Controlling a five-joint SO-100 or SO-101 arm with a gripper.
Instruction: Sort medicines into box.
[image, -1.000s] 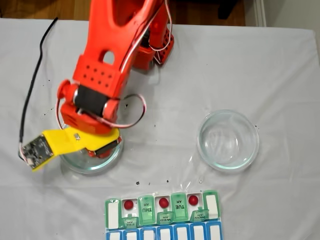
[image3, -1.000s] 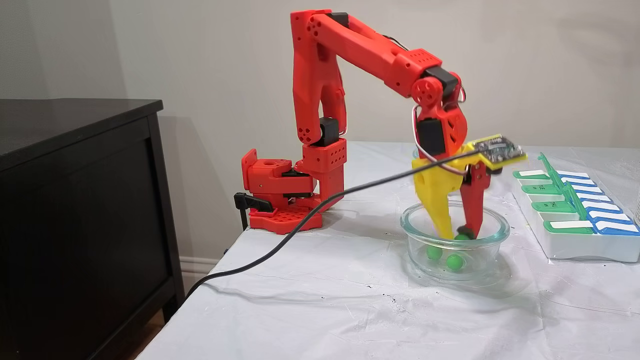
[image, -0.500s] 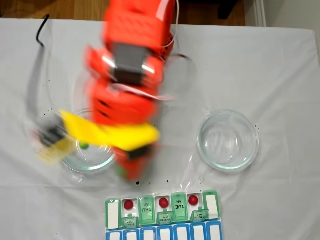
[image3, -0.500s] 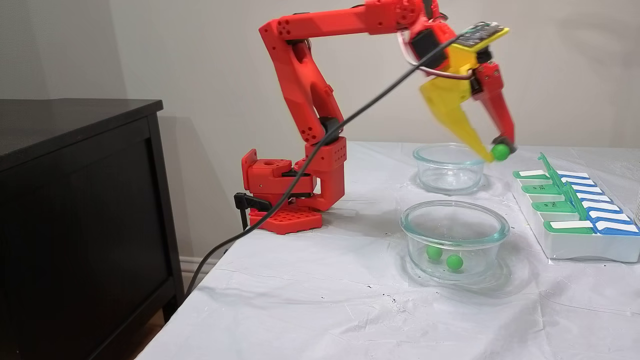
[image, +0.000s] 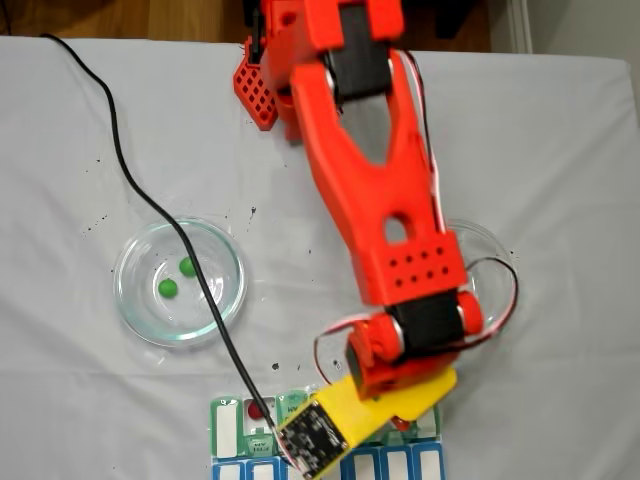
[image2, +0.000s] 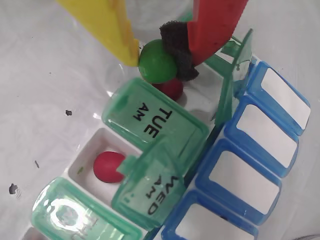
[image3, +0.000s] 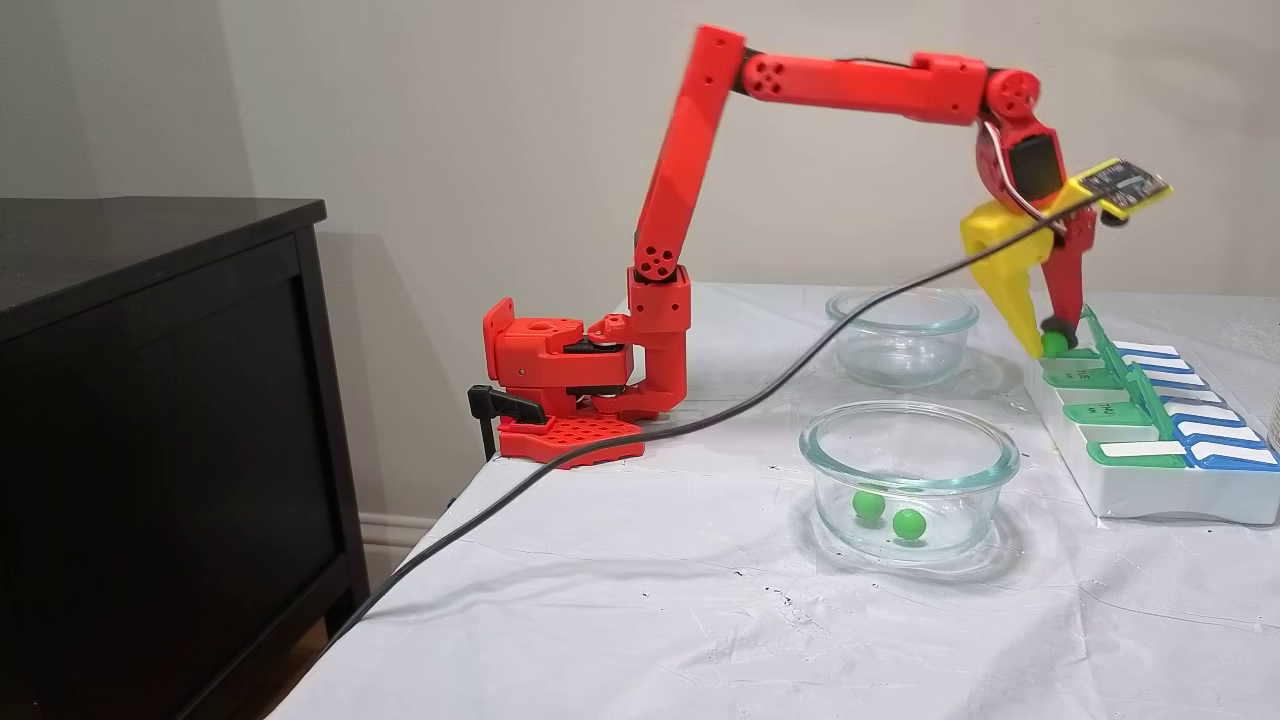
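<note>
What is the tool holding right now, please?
Tool: closed on a green ball, held over the pill organizer.

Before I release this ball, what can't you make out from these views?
- Red ball below the held green ball: mostly covered by it in the wrist view.
- Pill organizer: its middle compartments sit under the arm in a fixed view.
- Far glass dish: partly covered by the arm there.
- Compartment contents: hidden by raised lids in the side fixed view.
</note>
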